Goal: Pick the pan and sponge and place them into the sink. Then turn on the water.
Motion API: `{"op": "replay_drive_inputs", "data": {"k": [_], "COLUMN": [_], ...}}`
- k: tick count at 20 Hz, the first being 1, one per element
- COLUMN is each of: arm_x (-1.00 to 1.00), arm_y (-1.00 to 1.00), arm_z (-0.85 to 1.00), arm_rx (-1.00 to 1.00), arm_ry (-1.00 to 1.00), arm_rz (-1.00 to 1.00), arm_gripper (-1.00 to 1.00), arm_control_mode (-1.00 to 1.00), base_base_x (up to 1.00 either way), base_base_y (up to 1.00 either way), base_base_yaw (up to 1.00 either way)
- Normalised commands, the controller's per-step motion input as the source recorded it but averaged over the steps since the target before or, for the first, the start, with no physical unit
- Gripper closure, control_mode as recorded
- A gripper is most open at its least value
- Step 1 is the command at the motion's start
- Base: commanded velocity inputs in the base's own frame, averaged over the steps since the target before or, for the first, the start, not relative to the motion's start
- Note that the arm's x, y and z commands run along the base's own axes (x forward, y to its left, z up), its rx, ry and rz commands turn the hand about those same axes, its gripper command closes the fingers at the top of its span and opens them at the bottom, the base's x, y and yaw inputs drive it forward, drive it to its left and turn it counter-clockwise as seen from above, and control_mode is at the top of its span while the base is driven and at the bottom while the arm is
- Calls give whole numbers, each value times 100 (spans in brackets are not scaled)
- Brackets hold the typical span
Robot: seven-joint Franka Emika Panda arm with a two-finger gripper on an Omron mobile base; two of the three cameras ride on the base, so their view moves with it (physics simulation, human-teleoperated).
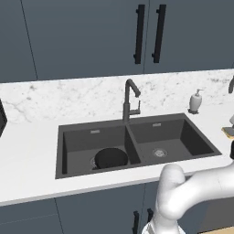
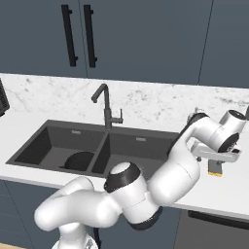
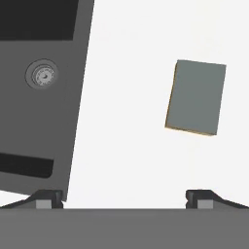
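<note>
Sponge (image 3: 196,97) is the next job, I think. The claw (image 3: 124,199) hangs over it with its two tips wide apart and nothing between them. The sponge lies flat on the white counter (image 3: 131,146), green side up, with a thin yellow edge showing. It sits just right of the sink (image 1: 68,151), not in it yet. In the right base view a bit of the sponge peeks out under the hand.

The pan (image 1: 111,157) is already down in the left bowl of the sink, near the drain. Its handle is hard to make out. So that part looks done.

The faucet (image 1: 130,98) stands at the far side of the sink, between the two bowls. No water comes from it.

Still to do, I think: grab the sponge, drop it in the sink, then turn the water on.
</note>
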Motion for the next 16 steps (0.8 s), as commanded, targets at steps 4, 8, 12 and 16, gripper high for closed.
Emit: {"op": "replay_drive_inputs", "data": {"k": [4, 8, 12, 16], "arm_x": [1, 19, 24, 21], "arm_y": [1, -3, -8, -2], "arm_z": [-27, -11, -7, -27], "arm_rx": [0, 0, 0, 0], "arm_ry": [1, 0, 0, 0], "arm_rz": [0, 0, 0, 0], "arm_gripper": [-100, -100, -100, -100], "arm_control_mode": [-100, -100, -100, -100], "base_base_x": [0, 0, 0, 0], "base_base_y": [0, 0, 0, 0], "base_base_yaw": [0, 0, 0, 0]}}
